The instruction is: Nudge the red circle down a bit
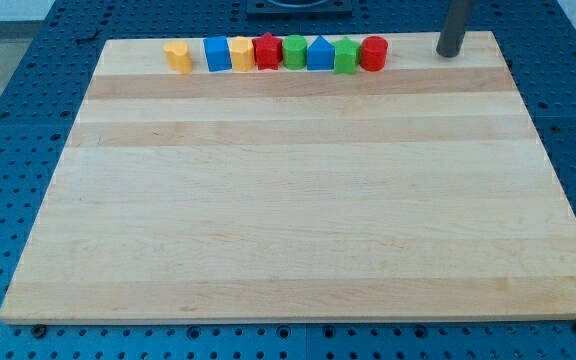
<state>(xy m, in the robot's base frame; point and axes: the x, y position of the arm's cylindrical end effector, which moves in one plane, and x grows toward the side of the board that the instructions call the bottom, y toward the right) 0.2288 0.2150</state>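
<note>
Red circle (373,53) sits at the right end of a block row along the wooden board's (298,200) top edge, touching a green block (346,56). My tip (449,52) stands apart to its right. No gripper is fitted; no containers present.

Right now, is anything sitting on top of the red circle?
No. The red circle has a bare top; it stands on the wooden board, at the row's right end beside a green block. My tip is apart, further right.
</note>
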